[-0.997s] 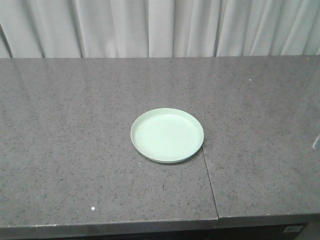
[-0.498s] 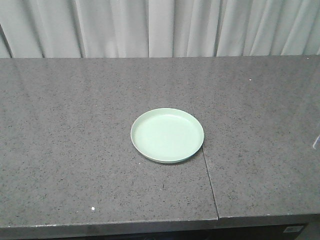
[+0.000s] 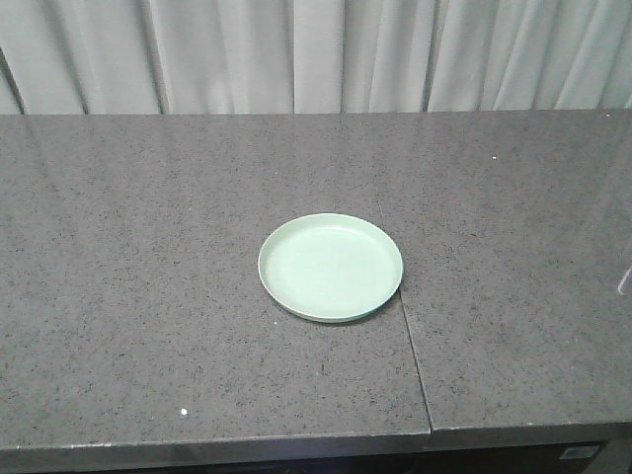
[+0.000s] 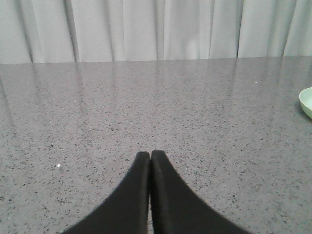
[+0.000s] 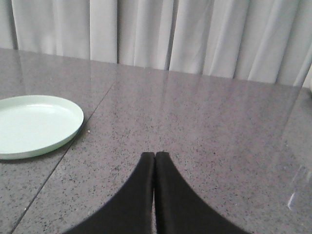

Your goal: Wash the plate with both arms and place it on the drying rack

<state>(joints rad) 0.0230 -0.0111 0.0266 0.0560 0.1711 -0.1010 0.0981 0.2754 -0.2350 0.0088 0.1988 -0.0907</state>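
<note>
Your round pale mint-green plate (image 3: 331,267) lies flat on the dark speckled stone counter (image 3: 128,247), unmoved since a second ago. The black left gripper (image 4: 150,155) and black right gripper (image 5: 155,156) have fingers pressed together on nothing, so I judge the washing is not yet begun.

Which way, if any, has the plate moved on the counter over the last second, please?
No, it has not moved. The plate keeps its right edge over the countertop seam, exactly as in the earlier front views.
</note>
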